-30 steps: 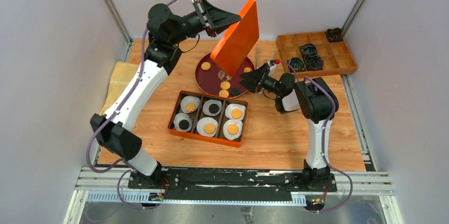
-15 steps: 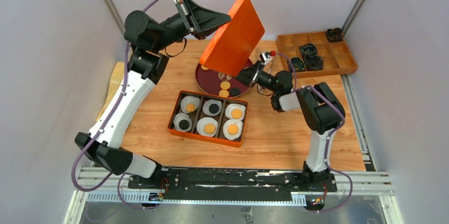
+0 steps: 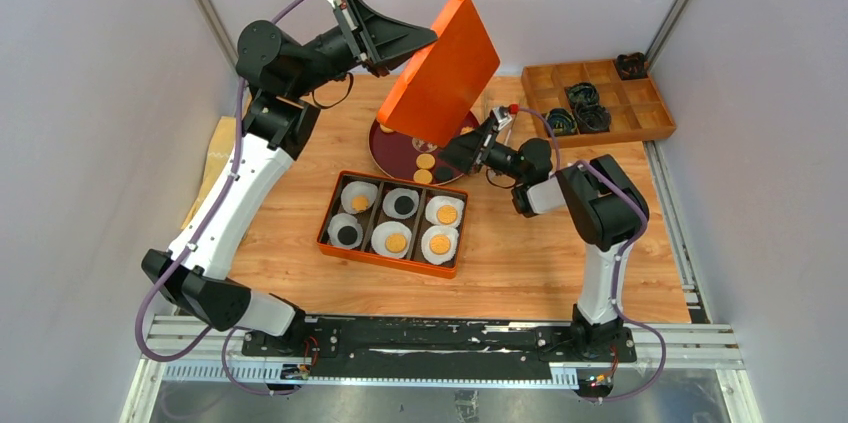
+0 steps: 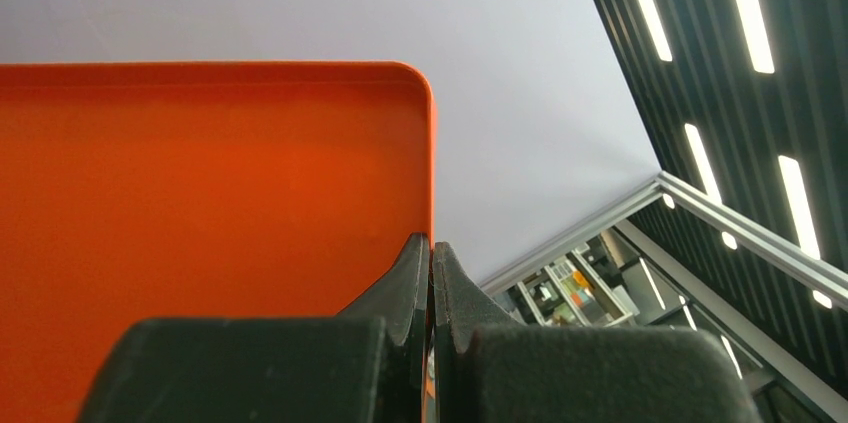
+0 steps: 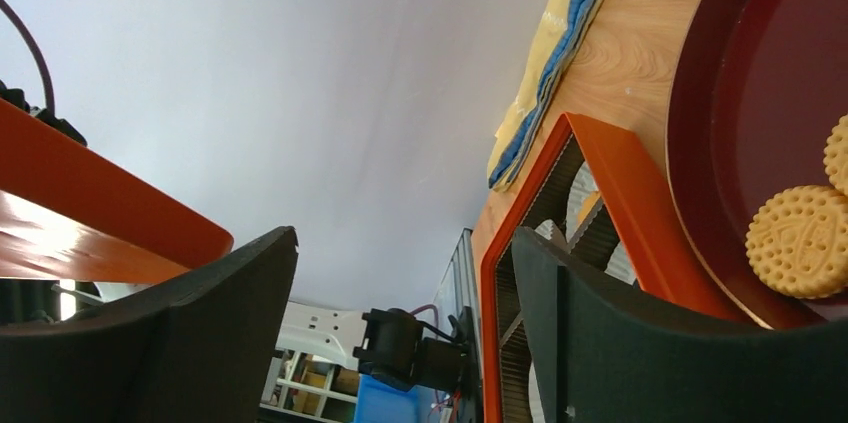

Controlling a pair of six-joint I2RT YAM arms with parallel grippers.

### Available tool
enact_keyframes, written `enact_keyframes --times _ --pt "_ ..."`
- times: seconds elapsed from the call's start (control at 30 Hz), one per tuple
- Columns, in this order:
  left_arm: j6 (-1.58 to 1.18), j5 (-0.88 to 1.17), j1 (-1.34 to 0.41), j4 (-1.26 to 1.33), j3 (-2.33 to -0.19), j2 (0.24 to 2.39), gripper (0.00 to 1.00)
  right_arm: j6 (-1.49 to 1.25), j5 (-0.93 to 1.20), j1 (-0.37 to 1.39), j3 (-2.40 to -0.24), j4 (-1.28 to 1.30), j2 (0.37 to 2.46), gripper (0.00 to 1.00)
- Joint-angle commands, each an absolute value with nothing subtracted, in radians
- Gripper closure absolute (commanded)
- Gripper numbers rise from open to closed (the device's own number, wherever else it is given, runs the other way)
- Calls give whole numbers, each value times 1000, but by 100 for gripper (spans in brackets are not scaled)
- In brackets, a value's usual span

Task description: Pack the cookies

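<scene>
Both fingers (image 4: 405, 283) of the left gripper (image 3: 428, 41) are pinching tight on the edge of the orange lid (image 3: 445, 68). They are holding it up in the air. The lid is tilting, and it is hanging over the far part of the dark red plate (image 3: 393, 157).

The right gripper (image 3: 450, 155) is hovering low at the right side of the plate, with its fingers (image 5: 200, 333) spread wide apart. Nothing is sitting between them.

Some cookies (image 3: 426, 161) are lying flat on the near part of the plate. Two are golden tan, and a black one (image 3: 443, 173) is sitting just beside them. In the right wrist view, one tan cookie (image 5: 800, 241) is showing close to the plate's rim.

More cookies are sitting in the orange box (image 3: 390, 258), which is resting on the table (image 3: 520, 253) just in front of the plate. Six white paper cups (image 3: 380, 234) are filling the box, and each cup is holding one cookie. Four are tan and two are black.

A cloth (image 3: 225, 148) is lying at the left edge of the table. A wooden tray (image 3: 640, 103) is sitting far off at the back right, with some black things in it.
</scene>
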State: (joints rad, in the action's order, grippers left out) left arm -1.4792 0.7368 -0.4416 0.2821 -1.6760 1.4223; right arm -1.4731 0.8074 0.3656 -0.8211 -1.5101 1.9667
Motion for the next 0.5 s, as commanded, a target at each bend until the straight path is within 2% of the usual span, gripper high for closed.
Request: enact_keyframes --times 0.0,0.47 --pt "-1494 750 -440 328 -1695 1405 100 -1419 813 361 -792 -1595 1944 12" --pt "-1511 749 -440 328 -1697 1378 100 -1306 746 359 -716 -1597 1790 6"
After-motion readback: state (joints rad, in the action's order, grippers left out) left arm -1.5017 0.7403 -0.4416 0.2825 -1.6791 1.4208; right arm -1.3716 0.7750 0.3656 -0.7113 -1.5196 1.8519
